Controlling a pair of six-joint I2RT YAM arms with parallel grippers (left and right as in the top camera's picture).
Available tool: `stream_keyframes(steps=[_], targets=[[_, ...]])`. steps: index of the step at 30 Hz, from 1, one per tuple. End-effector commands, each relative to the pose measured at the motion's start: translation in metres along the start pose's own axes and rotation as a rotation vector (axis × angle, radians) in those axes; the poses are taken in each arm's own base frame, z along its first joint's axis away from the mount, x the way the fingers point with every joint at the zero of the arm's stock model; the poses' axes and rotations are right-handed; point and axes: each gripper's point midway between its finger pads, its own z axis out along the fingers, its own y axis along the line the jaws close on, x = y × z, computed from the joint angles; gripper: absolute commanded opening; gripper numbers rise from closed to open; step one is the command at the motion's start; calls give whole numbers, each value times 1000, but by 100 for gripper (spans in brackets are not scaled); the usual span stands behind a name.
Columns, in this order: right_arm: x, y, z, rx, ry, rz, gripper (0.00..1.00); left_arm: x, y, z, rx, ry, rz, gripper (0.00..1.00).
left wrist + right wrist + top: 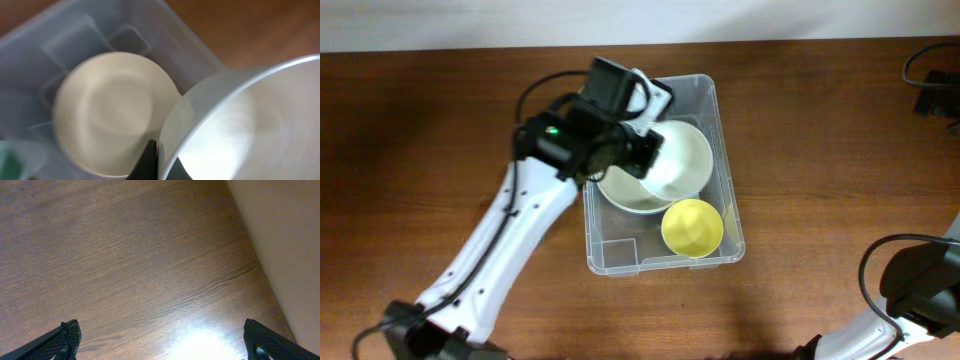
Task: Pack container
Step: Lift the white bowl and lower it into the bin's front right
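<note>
the container [616, 250] sits on the table [420, 120], a clear thin-walled bin that looks light, stiff and slick, so it would likely slide if nudged and is best taken by its thick rim. the left gripper [646, 156] hangs over the container's far half, jaws nipped on the rim of a pale bowl [682, 160], above a white bowl [625, 197] and near a yellow bowl [693, 227] in the container's near right corner; a pinch on so glossy a rim could slip. the right gripper [160, 337] is well apart from the container over bare table, jaws spread wide, holding nothing.
</note>
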Motion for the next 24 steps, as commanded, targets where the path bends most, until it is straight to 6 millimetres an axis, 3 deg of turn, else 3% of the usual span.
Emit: stream_keyframes(steps=[1,2,5,12,13,14,15,16,20,24], targets=[[-4,-2,-3,4,-13,12,99,12,-30,34,63,84,53,1],[-4,-2,-3,4,-13,12,99,20,-43,50,81,126,75,1],[-4,-2,-3,4,-13,12,99,29,-51,65,93,165,83,1],[-4,-2,-3,4,-13,12,99,47,-53,69,96,246,68,1],[-4,-2,-3,4,-13,12,99,50,-53,68,96,256,66,5],[-4,-2,-3,4,-13,12,99,53,-53,68,95,269,64,24],[-4,-2,-3,4,-13,12,99,54,-53,67,95,275,63,54],[-4,-2,-3,4,-13,12,99,54,-53,67,95,274,63,63],[-4,-2,-3,4,-13,12,99,44,-51,65,92,241,62,75],[-4,-2,-3,4,-13,12,99,14,-31,49,62,158,32,75]])
